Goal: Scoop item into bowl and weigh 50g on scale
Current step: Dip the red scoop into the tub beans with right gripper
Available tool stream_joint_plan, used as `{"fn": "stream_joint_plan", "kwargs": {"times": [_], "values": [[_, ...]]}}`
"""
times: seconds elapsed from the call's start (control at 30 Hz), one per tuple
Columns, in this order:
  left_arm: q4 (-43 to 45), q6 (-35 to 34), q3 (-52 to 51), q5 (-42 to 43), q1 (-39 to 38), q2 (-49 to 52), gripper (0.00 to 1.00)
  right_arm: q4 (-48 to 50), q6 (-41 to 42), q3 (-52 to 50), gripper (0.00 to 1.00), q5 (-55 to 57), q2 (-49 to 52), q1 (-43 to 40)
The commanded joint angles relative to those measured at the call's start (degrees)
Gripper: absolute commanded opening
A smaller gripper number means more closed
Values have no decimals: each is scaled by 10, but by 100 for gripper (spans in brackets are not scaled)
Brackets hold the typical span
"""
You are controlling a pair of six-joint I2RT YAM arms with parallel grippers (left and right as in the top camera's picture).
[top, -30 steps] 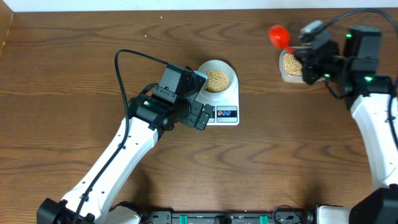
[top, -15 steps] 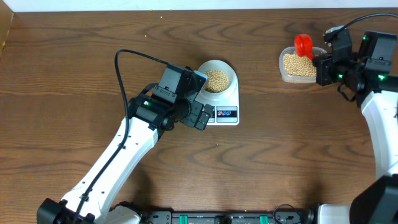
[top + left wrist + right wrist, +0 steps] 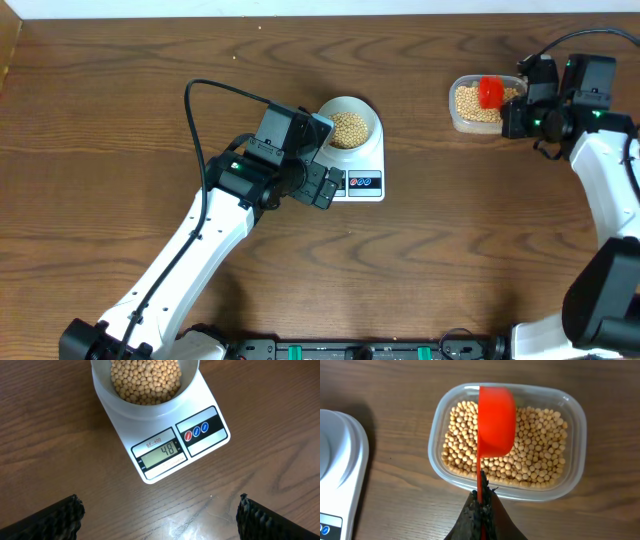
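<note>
You have one bowl (image 3: 101, 382) of beans (image 3: 145, 377) on one scale (image 3: 160, 455) reading 48, and one tub (image 3: 572, 460) of more beans. Your left gripper (image 3: 160, 522) hangs spread wide, empty, near the scale. Your right gripper (image 3: 481, 505) pinches one red scoop (image 3: 496, 420) over the tub.

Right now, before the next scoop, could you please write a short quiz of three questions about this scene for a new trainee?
1. True or false: the bowl stands on the scale.
2. Choose one: what does the right gripper hold? A) the red scoop B) the bowl C) nothing
3. Fill in: the number on the scale's display reads ___.

Key: 1 true; 2 A; 3 48.
</note>
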Motion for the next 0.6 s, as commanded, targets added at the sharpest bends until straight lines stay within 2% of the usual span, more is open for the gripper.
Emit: {"fn": "stream_joint_plan", "kwargs": {"times": [0.0, 0.57], "values": [[0, 4, -1, 5, 3, 4, 100, -2, 10, 5, 1, -9, 23, -4], [0, 4, -1, 5, 3, 4, 100, 5, 10, 5, 1, -68, 50, -3]]}}
